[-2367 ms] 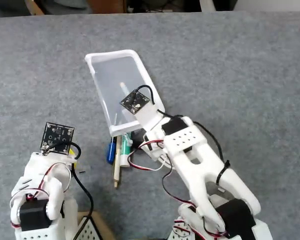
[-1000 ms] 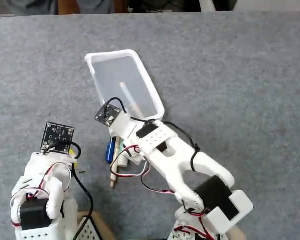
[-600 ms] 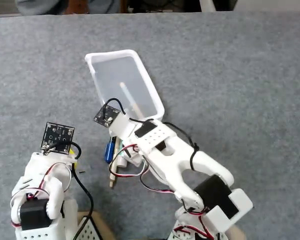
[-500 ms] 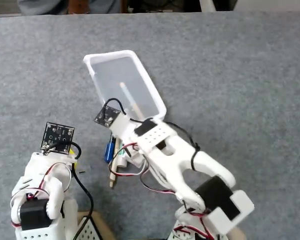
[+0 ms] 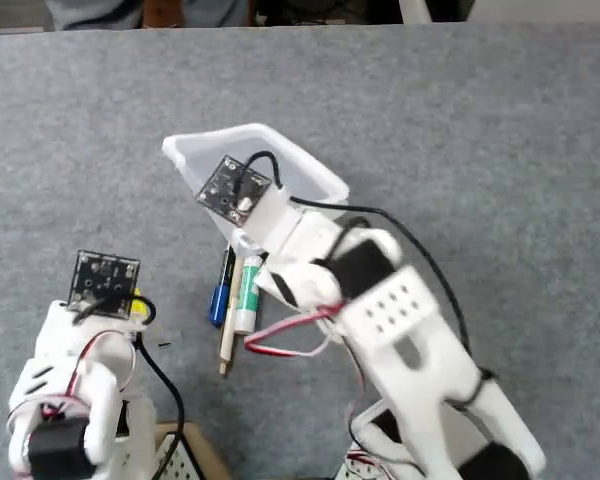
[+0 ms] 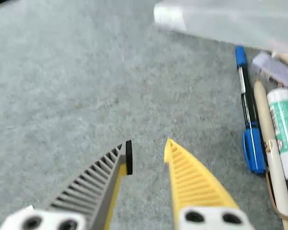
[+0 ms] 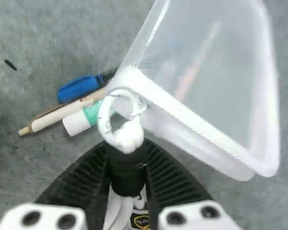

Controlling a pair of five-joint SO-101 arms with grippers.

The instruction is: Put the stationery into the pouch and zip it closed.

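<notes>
Grey felt bench point(image 5: 480, 120): my right tool point(image 7: 126, 143) clamps the zip pull point(image 7: 119, 115), holding the clear pouch point(image 5: 280, 170) tilted at centre. Blue pen point(image 5: 220, 300), beige pen point(image 5: 228, 340) and glue stick point(image 5: 246, 300) lie end-on below its mouth, right of my narrowly open left tool point(image 6: 146, 152).

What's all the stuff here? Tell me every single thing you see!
Pouch: one, see-through white, tilted up off the table.
Zip pull: one, white ring, at the pouch's mouth.
Stick: one, orangey, seen through the pouch.
Blue pen: one, on the table by the pouch's mouth.
Tan pen: one, between blue pen and glue stick.
Glue stick: one, white and green, beside the tan pen.
Table: one, grey.
Left gripper: yellow and grey, open, near the blue pen.
Right gripper: black, shut on the zip pull.
</notes>
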